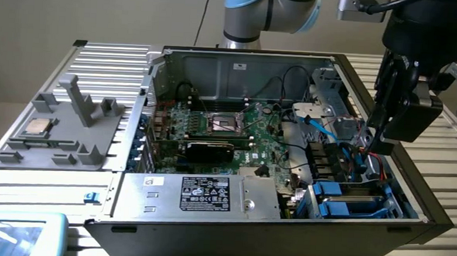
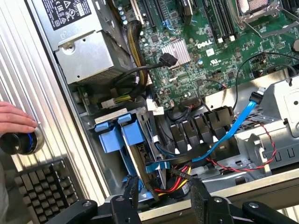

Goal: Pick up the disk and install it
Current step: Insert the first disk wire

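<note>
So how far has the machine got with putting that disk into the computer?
The flat silver-grey hard drive with blue plastic rails already sits on edge in the drive bay of the open black computer case. The black gripper hangs open above it, holding nothing. Whether the drive is pushed fully home, I cannot tell.

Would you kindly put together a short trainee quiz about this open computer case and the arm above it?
1. True or false: the hand is closed on a cable.
2. What lies on the grey tray at the exterior view's left? A) a processor chip B) a screwdriver C) a fan
3. What colour is the label on the large silver box inside the case?
Key: 1 false, the hand is open. 2 A. 3 black.
</note>
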Controlling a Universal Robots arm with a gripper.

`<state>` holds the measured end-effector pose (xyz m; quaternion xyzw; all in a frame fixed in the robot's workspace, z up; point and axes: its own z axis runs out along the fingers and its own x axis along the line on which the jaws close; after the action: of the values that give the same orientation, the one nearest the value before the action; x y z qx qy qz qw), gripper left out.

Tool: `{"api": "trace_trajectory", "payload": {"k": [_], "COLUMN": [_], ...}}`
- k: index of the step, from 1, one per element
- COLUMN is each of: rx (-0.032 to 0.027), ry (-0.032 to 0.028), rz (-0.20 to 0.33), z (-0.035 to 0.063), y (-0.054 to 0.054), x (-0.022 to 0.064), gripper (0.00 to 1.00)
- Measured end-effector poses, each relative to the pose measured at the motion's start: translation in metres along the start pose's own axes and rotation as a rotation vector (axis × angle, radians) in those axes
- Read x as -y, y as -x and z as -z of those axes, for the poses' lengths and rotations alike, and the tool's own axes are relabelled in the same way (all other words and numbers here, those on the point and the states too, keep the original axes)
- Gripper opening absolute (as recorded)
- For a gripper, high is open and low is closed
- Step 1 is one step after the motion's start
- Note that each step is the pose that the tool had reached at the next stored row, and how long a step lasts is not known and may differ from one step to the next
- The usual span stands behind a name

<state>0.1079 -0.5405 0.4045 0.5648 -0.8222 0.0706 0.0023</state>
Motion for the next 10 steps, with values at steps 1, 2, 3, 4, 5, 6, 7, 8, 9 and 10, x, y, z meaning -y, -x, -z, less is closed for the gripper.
{"api": "trace_trajectory", "payload": {"k": [1, 2, 3, 4, 5, 6, 7, 8, 9, 10], "rx": [0.0011, 0.0013, 0.0015, 0.0017, 0.0019, 0.0021, 0.0024, 0.0026, 0.0027, 0.0027], "ry": [0.0004, 0.0005, 0.0006, 0.0007, 0.0008, 0.0008, 0.001, 0.001, 0.0011, 0.0011], "rz": [0.0, 0.0, 0.0, 0.0, 0.0, 0.0, 0.0, 0.0, 0.0, 0.0], "z": [0.0, 0.0, 0.0, 0.0, 0.0, 0.0, 0.0, 0.0, 0.0, 0.0], "y": [0.0, 0.0, 0.0, 0.0, 0.0, 0.0, 0.0, 0.0, 0.0, 0.0], "x": [0.0, 0.0, 0.0, 0.0, 0.0, 0.0, 0.0, 0.0, 0.0, 0.0], "gripper": [0.56, 0.56, 0.56, 0.56, 0.56, 0.56, 0.56, 0.56, 0.56, 0.56]}}
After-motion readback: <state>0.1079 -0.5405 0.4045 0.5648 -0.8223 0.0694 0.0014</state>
